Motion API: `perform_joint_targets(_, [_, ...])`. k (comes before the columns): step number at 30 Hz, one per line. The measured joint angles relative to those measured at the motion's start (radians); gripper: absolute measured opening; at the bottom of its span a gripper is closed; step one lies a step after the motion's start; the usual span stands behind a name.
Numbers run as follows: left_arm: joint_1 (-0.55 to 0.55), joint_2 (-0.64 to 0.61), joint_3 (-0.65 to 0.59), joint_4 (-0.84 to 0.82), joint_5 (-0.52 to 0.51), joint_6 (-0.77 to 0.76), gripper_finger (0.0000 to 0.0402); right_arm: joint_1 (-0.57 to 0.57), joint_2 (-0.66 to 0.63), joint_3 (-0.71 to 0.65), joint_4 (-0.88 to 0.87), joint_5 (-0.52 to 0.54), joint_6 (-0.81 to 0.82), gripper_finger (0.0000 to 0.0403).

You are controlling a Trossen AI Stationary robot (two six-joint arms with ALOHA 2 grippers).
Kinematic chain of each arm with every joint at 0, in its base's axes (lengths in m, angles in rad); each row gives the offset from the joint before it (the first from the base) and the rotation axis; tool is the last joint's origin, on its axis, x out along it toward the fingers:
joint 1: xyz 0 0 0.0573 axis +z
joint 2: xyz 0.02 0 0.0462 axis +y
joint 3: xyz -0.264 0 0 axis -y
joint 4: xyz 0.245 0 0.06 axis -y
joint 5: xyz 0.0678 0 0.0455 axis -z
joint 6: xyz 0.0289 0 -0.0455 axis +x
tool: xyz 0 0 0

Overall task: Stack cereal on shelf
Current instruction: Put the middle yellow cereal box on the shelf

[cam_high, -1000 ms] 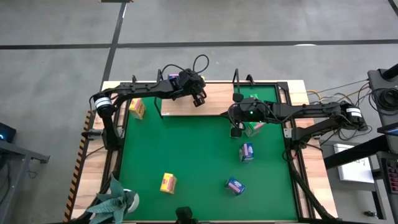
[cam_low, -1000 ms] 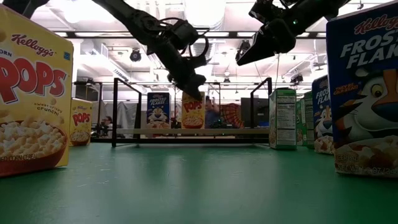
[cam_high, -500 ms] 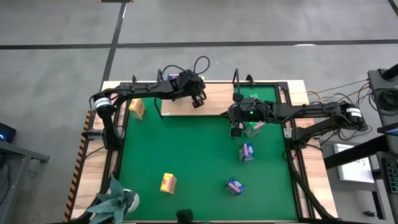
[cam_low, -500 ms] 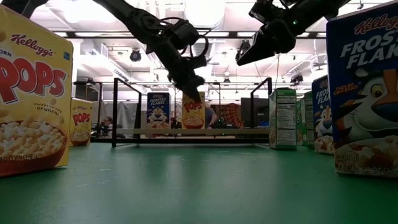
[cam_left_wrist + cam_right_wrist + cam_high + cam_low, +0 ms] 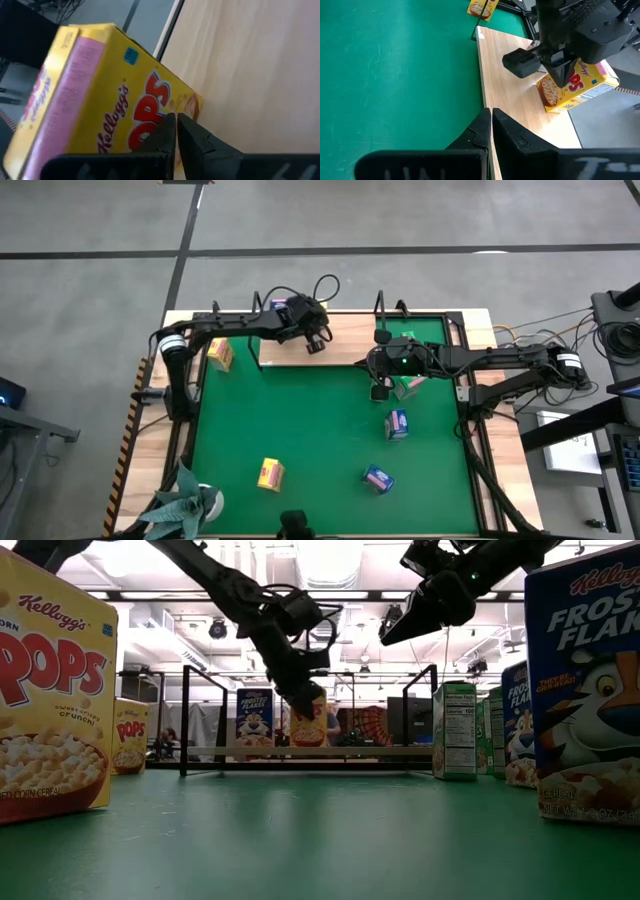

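Observation:
A yellow cereal box [image 5: 105,100] stands upright on the wooden shelf [image 5: 345,345], at the mat's far edge. My left gripper [image 5: 176,120] is shut, and its tips are at the front of this box [image 5: 310,730]. A blue cereal box [image 5: 254,718] stands on the shelf to its left. My right gripper [image 5: 380,392] hangs shut above the green mat, off the shelf's near right corner, with nothing in it. Loose boxes lie on the mat: two blue [image 5: 397,423] [image 5: 377,478], one yellow [image 5: 270,474] and at least two green [image 5: 408,385]. My left gripper has its shut fingertips [image 5: 565,76] against the upper front face [image 5: 150,107] of the yellow box. The fingers slant down from the near side. The box stands upright with its bottom on the shelf.
Another yellow box [image 5: 220,355] lies left of the shelf. Black wire uprights [image 5: 186,720] rise at the shelf's ends. A potted plant [image 5: 185,500] sits at the near left corner. Large boxes [image 5: 45,690] [image 5: 585,680] frame the low view on both sides.
My left gripper, still shut, has sunk a little and tipped further down. In the low view it now covers the top front of the yellow box. The box still stands upright on the shelf.

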Motion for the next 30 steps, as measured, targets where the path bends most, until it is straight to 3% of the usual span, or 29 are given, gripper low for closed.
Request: perform_joint_targets(30, [0.012,0.000,0.000,0.012,0.002,0.030,0.0000,0.000,0.000,0.000,0.000,0.000,0.001,0.0009])
